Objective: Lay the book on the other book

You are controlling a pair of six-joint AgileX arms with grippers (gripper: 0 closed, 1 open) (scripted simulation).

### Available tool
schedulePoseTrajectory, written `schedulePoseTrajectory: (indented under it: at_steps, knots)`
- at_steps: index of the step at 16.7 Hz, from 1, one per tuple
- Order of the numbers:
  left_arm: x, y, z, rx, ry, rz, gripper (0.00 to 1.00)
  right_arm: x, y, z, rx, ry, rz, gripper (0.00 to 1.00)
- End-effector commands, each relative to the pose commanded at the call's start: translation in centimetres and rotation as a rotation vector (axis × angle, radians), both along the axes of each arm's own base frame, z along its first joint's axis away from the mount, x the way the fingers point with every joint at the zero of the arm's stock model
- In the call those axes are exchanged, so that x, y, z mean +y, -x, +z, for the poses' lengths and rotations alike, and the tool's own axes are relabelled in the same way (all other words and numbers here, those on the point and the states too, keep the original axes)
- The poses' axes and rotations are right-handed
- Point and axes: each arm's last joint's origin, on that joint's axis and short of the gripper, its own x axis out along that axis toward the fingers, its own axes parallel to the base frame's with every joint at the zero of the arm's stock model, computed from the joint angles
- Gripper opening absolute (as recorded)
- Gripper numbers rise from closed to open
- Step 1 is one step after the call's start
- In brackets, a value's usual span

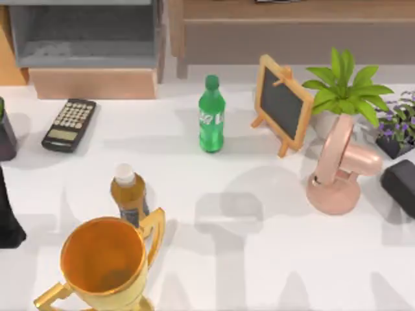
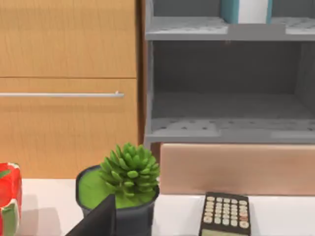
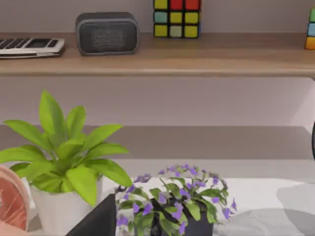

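No book lies on the white table [image 1: 259, 259]; both books are out of view there. A teal-edged white object [image 2: 246, 10] stands on the upper level of the grey shelf unit [image 2: 226, 130]; I cannot tell whether it is a book. My left arm [image 1: 8, 217] sits at the table's left edge, and a dark part of its gripper [image 2: 98, 221] shows in front of a succulent pot [image 2: 120, 189]. My right arm [image 1: 401, 186] sits at the right edge, and a dark part of its gripper [image 3: 96, 221] shows near a purple-flowered pot [image 3: 177, 206].
A calculator [image 1: 69, 124], green bottle [image 1: 211, 115], small chalkboard [image 1: 283, 103], leafy potted plant [image 1: 343, 91] and pink fan [image 1: 340, 172] stand across the back and right. A gold trophy [image 1: 107, 262] and amber bottle [image 1: 128, 194] are at the front left.
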Motion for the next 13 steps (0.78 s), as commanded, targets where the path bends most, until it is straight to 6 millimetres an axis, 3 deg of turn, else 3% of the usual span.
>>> schedulePoseTrajectory:
  at_steps: [3, 5, 9, 13]
  knots:
    - [0.0, 0.0, 0.2, -0.003, 0.0, 0.0, 1.0, 0.0, 0.0, 0.0, 0.0, 0.0, 0.0, 1.0]
    - [-0.1, -0.1, 1.4, -0.014, 0.001, -0.001, 1.0, 0.0, 0.0, 0.0, 0.0, 0.0, 0.0, 1.0]
    - [-0.2, -1.5, 5.8, -0.033, 0.007, 0.0, 1.0, 0.0, 0.0, 0.0, 0.0, 0.0, 0.0, 1.0]
    - [-0.8, -5.9, 10.7, -0.026, 0.016, -0.002, 1.0, 0.0, 0.0, 0.0, 0.0, 0.0, 0.0, 1.0]
